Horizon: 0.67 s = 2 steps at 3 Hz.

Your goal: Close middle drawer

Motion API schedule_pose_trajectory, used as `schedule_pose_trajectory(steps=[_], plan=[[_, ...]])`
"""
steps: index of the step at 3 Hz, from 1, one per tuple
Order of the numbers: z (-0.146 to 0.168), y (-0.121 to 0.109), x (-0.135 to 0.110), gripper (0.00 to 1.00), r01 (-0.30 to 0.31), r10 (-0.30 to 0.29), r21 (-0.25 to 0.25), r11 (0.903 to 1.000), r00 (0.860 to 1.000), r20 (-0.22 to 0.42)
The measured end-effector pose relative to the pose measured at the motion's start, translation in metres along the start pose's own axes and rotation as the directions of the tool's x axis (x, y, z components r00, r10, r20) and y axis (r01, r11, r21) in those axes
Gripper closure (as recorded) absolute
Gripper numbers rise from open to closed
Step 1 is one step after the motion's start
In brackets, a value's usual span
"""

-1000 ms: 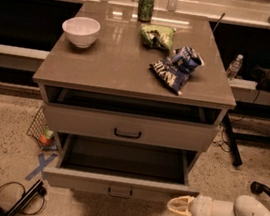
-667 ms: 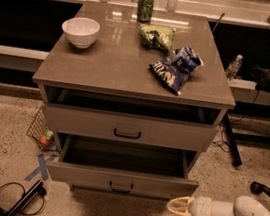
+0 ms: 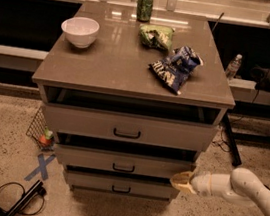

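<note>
Low at the right, the gripper (image 3: 181, 180) rests against the right end of the middle drawer (image 3: 92, 158), its jaws clenched together on nothing. That drawer stands out only slightly, with a dark gap above its front. On the desk (image 3: 110, 71) sit a white bowl (image 3: 79, 31), a green can (image 3: 144, 4) and a blue chip bag (image 3: 175, 68).

You had a grey-brown cabinet top (image 3: 115, 69) before you, glossy with pale reflections. On it sat a plain white round bowl (image 3: 79, 31), a green drinks can (image 3: 145, 4), a crumpled green snack bag (image 3: 156, 35) and a crumpled blue-and-white snack bag (image 3: 175, 68). The grey-beige middle drawer (image 3: 87, 157) carried a small dark bar handle (image 3: 123, 168). Your tan-tipped gripper (image 3: 180, 180), on a smooth white arm (image 3: 237, 185), was at that drawer's right front corner. A blue tape cross (image 3: 41, 167) marked the speckled beige floor (image 3: 1, 120).
</note>
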State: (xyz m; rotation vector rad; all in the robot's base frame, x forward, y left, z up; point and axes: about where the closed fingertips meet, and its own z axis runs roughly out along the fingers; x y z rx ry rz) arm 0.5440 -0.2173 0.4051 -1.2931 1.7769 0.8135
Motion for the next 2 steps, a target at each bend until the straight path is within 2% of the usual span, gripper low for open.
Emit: schedule_pose_trajectory(steps=[1, 2], plan=[[-0.0185, -0.0458, -0.0139, 1.0, 0.047, -0.047, 0.067, 0.9967, 0.999, -0.003], [-0.0183, -0.0458, -0.0139, 1.0, 0.047, -0.047, 0.066, 0.9967, 0.999, -0.003]])
